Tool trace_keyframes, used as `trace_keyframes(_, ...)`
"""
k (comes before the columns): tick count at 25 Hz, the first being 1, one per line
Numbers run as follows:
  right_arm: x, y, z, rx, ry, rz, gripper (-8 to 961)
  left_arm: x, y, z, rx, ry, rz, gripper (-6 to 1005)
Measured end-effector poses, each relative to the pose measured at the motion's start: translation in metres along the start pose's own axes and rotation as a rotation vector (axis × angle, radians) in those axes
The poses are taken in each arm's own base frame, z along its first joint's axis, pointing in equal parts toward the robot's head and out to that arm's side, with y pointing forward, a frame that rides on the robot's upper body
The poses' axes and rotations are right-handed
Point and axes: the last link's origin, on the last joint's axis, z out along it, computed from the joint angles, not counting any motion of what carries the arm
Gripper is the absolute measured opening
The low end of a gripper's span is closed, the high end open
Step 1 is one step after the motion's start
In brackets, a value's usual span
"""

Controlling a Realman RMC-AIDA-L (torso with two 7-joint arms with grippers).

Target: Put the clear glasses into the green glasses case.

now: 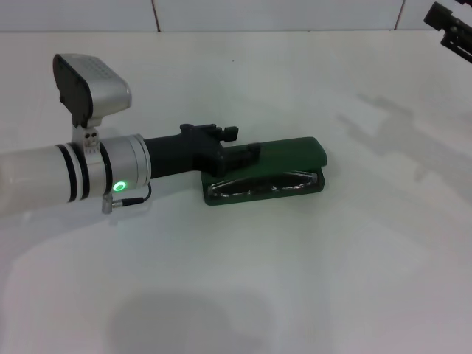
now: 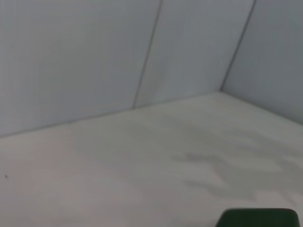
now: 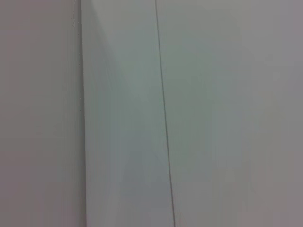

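The green glasses case (image 1: 274, 168) lies open on the white counter (image 1: 295, 280), its lid raised at a shallow angle behind the tray. The clear glasses (image 1: 264, 183) rest inside the tray, folded, running along its length; placement appears complete or nearly so.

The left tool (image 1: 247, 153) reaches in horizontally from the robot's left and sits at the left end of the lid, touching it or just beside it. How far its fingers are parted, and whether they hold the lid edge, cannot be determined from the head view. The left wrist view shows only a corner of the case (image 2: 258, 217) and bare counter.

The right tool (image 1: 451, 31) is parked high at the far right, well apart from the case; its finger state cannot be determined either.

Probable risks from this position:
- A sideways push from the left tool could slide the light case along the smooth counter
- Pressing the lid down at one end only could twist it or leave it unlatched
- If an arm of the glasses sits proud of the tray rim, the lid could pinch it
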Motion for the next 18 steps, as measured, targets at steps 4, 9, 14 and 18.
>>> trace_keyframes(4,0.001,0.001,0.005,-0.016,0.011,-0.006,590,-0.004,0.001,-0.001,-0.001,-0.007,0.011,660)
trace_keyframes(9,0.004,0.005,0.011,-0.046,0.030,-0.008,591,-0.004,0.004,-0.005,-0.013,0.030,0.039,662)
trace_keyframes(14,0.004,0.015,0.021,-0.152,0.086,-0.044,592,0.004,0.023,-0.029,-0.124,0.230,0.081,663)
trace_keyframes(18,0.004,0.028,0.034,-0.333,0.196,-0.076,597,0.003,0.035,-0.059,-0.182,0.341,0.149,664)
